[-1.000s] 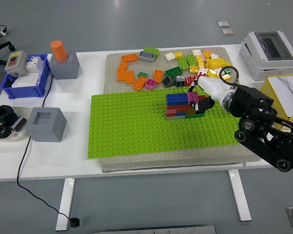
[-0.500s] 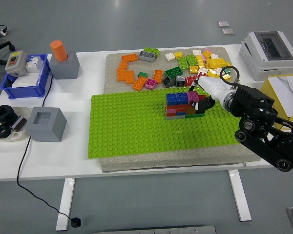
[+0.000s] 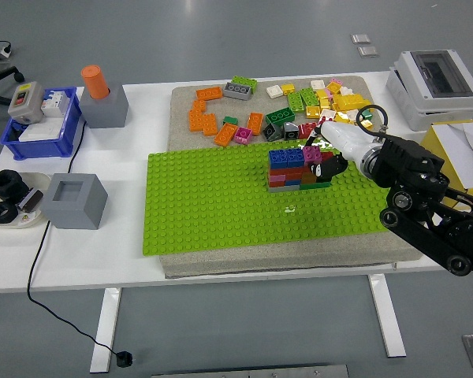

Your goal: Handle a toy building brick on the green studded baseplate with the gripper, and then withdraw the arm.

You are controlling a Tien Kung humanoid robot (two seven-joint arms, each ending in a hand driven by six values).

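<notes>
A green studded baseplate (image 3: 213, 205) lies on a grey mat in the middle of the table. On its right half stands a small stack of bricks (image 3: 296, 169), blue on top at the left, pink at the right, red, grey and dark green below. My right hand (image 3: 329, 164), white with dark tips, comes in from the right and rests against the right end of the stack, by the pink brick (image 3: 312, 155). Its contact with the bricks is hidden by the hand itself. The left arm does not show.
Several loose orange, green, yellow and pink bricks (image 3: 284, 106) lie on the mat behind the baseplate. Grey blocks (image 3: 76, 200), a blue bin (image 3: 39, 126) and an orange cylinder (image 3: 95, 81) stand at the left. A grey box (image 3: 437, 75) and a yellow box (image 3: 465, 153) are at the right.
My right hand has stayed in place at the stack's right end. The stack and the loose bricks have not moved.
</notes>
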